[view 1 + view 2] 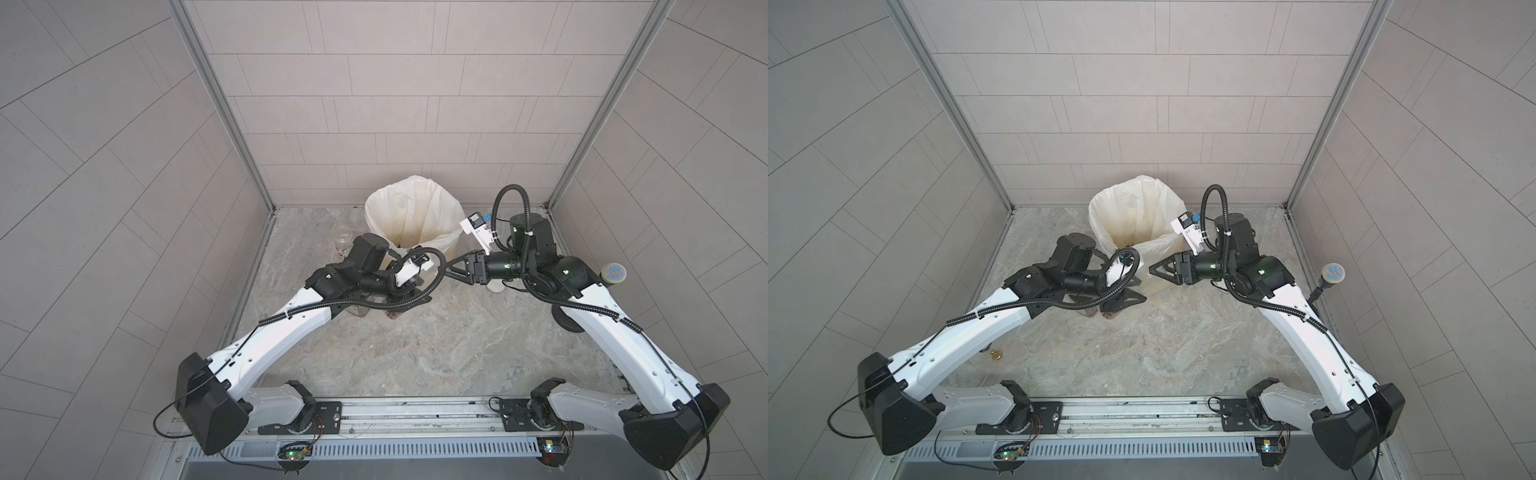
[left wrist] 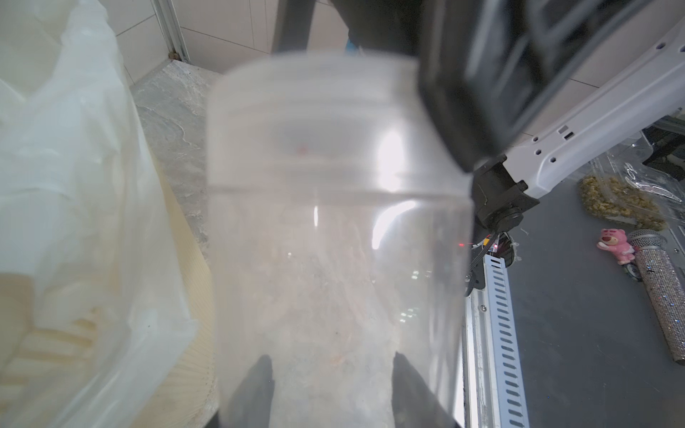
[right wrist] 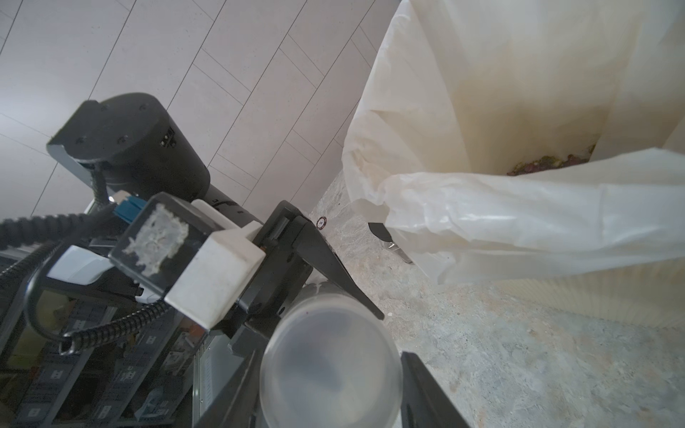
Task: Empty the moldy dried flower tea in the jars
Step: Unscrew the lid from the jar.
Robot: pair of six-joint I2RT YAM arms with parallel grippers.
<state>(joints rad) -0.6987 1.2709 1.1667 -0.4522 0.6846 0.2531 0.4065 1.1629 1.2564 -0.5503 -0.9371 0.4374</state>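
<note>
A clear jar (image 2: 333, 241) with a cloudy white lid (image 2: 315, 111) is held level in front of the bin. My left gripper (image 2: 333, 392) is shut on its body, and both fingertips show dark through the wall. My right gripper (image 3: 330, 385) is shut on that lid (image 3: 330, 370), seen end-on between its fingers. In a top view the two grippers meet, left (image 1: 1136, 291) and right (image 1: 1156, 272). The jar's wall is see-through, and the jar looks empty. Dried flower tea (image 3: 548, 163) lies at the bottom of the bin liner. A few reddish bits (image 1: 392, 314) lie under the left gripper.
The cream bin with white liner (image 1: 411, 216) stands at the back middle. An open clear jar (image 1: 343, 237) is to its left, another jar (image 1: 357, 309) under the left arm. A white lid (image 1: 496, 286) and the black base of a stand lie under the right arm.
</note>
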